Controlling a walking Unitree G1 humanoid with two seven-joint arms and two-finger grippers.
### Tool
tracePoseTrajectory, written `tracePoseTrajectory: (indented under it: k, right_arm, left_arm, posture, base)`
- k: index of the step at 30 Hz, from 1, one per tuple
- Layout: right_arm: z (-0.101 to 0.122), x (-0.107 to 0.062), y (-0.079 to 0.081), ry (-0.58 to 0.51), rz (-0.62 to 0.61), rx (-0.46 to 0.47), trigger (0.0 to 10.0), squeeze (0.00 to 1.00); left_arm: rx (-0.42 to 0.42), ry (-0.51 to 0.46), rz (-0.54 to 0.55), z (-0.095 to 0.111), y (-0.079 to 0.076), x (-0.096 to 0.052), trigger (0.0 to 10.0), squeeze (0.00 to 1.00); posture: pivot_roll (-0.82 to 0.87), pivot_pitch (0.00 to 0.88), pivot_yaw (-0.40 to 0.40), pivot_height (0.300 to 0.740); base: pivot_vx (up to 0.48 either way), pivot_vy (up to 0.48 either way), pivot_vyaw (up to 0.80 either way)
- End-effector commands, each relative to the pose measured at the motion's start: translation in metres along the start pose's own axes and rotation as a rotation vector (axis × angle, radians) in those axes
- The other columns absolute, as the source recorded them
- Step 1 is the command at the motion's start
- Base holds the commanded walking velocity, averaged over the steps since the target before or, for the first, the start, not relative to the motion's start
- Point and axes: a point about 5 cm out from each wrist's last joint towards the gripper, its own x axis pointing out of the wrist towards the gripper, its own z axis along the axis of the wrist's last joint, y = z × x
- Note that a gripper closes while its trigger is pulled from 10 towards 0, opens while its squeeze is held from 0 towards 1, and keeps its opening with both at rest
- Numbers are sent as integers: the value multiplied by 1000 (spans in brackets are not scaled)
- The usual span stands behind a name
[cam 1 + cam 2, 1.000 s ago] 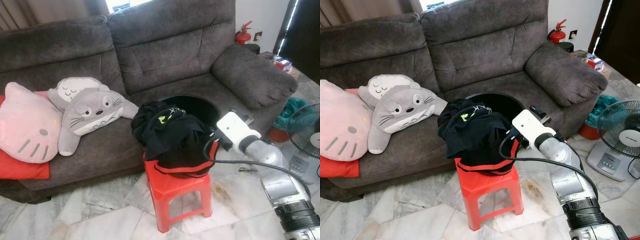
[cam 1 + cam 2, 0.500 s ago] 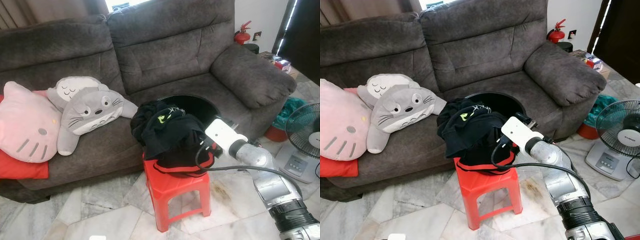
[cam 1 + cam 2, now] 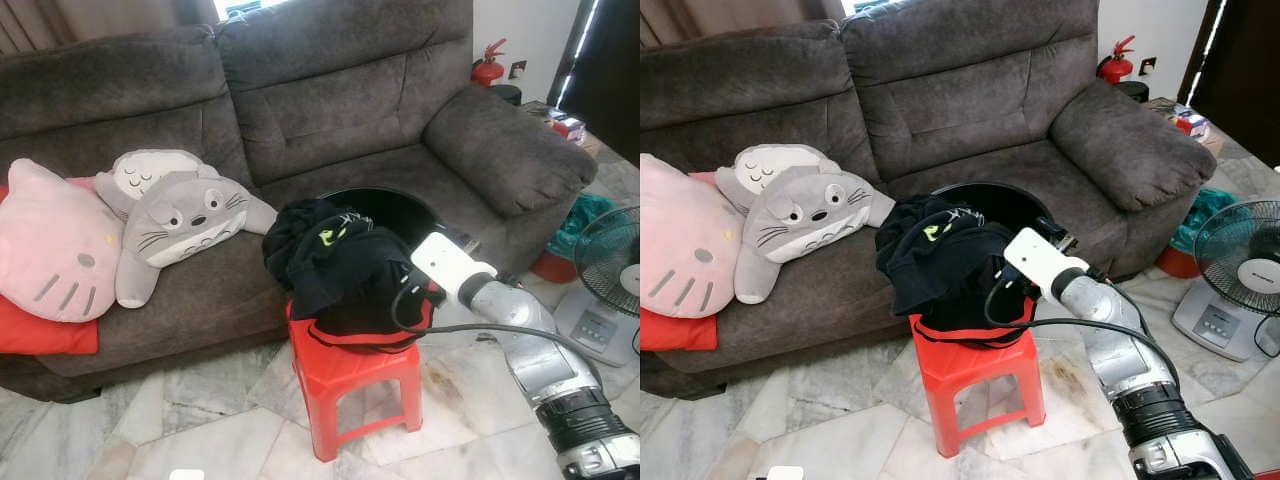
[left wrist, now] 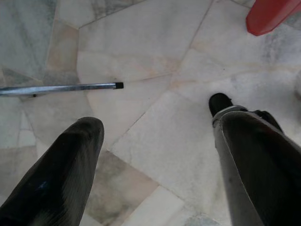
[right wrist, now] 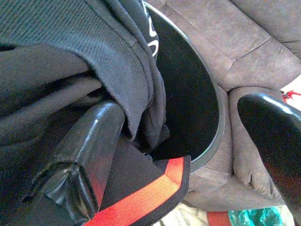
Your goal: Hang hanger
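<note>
At frame centre, the right gripper (image 5: 188, 155), fingers spread wide and holding nothing, reaches into crumpled black clothes (image 3: 335, 265) heaped on a red plastic stool (image 3: 355, 385). The left gripper (image 4: 155, 155) hangs open above the pale marble floor (image 4: 155, 56).

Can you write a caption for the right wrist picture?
Open right pincer reaching into dark clothes in a round black basket on the stool.

Clothes (image 3: 340, 265) on stool (image 3: 355, 385), sofa (image 3: 330, 110) behind, fan (image 3: 610, 270) right.
</note>
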Motion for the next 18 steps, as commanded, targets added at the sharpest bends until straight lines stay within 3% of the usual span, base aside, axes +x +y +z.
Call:
tracePoseTrajectory:
  k: [1, 13, 18]
  right_arm:
    - [8, 3, -3, -24, -11, -12, 10000, 0]
    - [6, 10, 1, -24, -21, -40, 10000, 0]
    - [4, 20, 6, -16, -35, -46, 10000, 0]
  left_arm:
    - [24, 22, 11, -3, 3, 0, 10000, 0]
    - [26, 34, 11, -9, 4, -2, 10000, 0]
    - [24, 46, 24, -17, 14, -4, 10000, 0]
  posture:
    - [-289, 0, 147, 740]
    - [-289, 0, 147, 740]
    - [-282, 0, 148, 740]
  base:
    - [0, 0, 0]
    - [0, 0, 0]
    - [0, 0, 0]
